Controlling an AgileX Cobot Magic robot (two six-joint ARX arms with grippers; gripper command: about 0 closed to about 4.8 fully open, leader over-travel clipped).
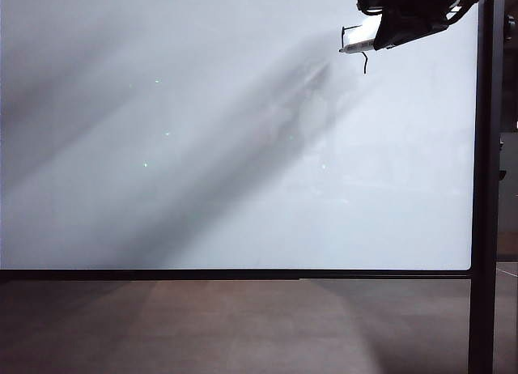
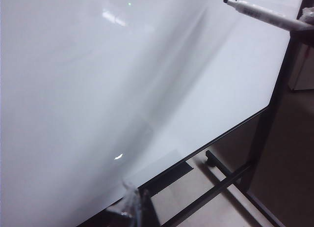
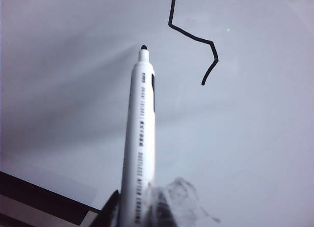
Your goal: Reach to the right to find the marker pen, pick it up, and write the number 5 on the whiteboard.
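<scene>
- The right gripper [image 1: 380, 36], at the whiteboard [image 1: 202, 147] top right, has its fingers clamped on the marker pen [image 3: 140, 138].
- The number 5 [image 3: 194, 38] looks unfinished; with the tip off the board, a misaligned re-touch could break the stroke.
- The left gripper's fingers [image 2: 128, 200] sit low near the frame; their state cannot be told.

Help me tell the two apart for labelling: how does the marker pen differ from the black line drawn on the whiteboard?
The marker pen is a solid white barrel with a black tip; the drawn line is a thin, flat black stroke. The pen is straight, the line bends in several places. The pen is held in the right pincer with its tip clear of the line, which sits on the whiteboard. Both are up near the board's top right corner.
</scene>
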